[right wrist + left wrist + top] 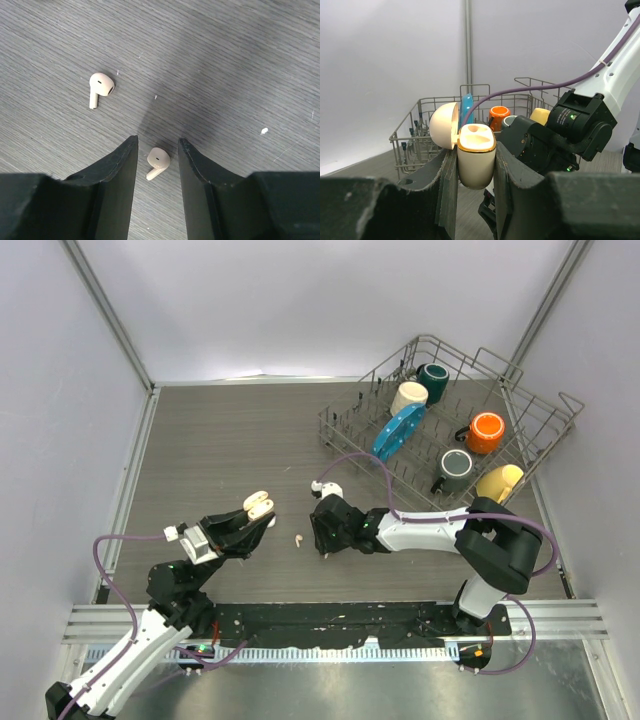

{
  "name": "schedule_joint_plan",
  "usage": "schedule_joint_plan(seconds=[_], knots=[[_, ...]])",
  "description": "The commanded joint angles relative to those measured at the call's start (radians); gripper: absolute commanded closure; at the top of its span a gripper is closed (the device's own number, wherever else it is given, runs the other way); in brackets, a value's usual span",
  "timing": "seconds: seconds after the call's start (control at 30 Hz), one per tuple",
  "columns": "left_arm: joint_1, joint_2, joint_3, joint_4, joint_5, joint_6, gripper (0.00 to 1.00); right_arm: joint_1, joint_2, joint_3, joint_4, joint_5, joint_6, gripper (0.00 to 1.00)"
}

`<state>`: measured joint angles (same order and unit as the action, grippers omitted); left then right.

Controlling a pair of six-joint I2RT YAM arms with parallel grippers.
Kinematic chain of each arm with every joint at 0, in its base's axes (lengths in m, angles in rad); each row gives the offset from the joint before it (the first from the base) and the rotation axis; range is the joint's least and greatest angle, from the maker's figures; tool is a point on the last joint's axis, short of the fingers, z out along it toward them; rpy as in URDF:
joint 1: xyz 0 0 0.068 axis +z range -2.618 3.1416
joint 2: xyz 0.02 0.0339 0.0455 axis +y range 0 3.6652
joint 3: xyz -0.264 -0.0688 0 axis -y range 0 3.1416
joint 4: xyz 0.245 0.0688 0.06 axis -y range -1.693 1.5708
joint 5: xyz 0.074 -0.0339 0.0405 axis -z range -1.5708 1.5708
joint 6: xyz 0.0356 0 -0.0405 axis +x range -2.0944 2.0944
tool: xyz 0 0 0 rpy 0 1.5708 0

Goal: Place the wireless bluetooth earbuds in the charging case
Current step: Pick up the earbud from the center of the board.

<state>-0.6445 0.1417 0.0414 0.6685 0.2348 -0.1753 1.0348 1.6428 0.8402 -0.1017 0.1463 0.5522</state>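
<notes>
The right gripper (157, 146) points down at the dark grey wood-grain tabletop (240, 60) with its jaws parted to a moderate gap, gripping nothing. A tiny peach-beige stemmed plastic earbud (157, 161) lies flat on the table between the two black fingers (120, 170), touching neither, with its stem aimed toward 7 o'clock in the right wrist view. A second, paler stemmed earbud (100, 86) lies at 11 o'clock from the first, well outside the jaws, stem toward 6 o'clock

The left gripper (475, 152) is clamped on a rounded cream plastic charging case (476, 167) with a gold rim, both fingers pressed against its sides, holding it upright clear of the tabletop. Its domed lid (443, 126) is swung open toward 9 o'clock in the left wrist view, and a moulded recess shows in the case's top face. In the top view the case sits at 9 o'clock from the right gripper, near but apart

A grey wire dish rack (545, 410) stands at 2 o'clock on the table, holding an orange mug (487, 430), a teal mug (433, 381), a cream mug (408, 397), a grey mug (456, 468), a yellow mug (498, 483) and a blue plastic piece (398, 431)
</notes>
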Motion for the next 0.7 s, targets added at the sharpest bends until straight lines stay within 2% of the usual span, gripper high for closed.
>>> schedule_joint_plan(seconds=[0.0, 0.33, 0.67], knots=[[-0.003, -0.01, -0.035, 0.034, -0.014, -0.001, 1.0, 0.008, -0.031, 0.007, 0.002, 0.027, 0.028, 0.56], [-0.003, -0.033, -0.035, 0.02, -0.031, -0.003, 1.0, 0.05, -0.021, 0.04, -0.078, 0.136, 0.095, 0.57], [-0.003, -0.034, -0.035, 0.016, -0.035, -0.001, 1.0, 0.077, 0.011, 0.079, -0.108, 0.167, 0.144, 0.6]])
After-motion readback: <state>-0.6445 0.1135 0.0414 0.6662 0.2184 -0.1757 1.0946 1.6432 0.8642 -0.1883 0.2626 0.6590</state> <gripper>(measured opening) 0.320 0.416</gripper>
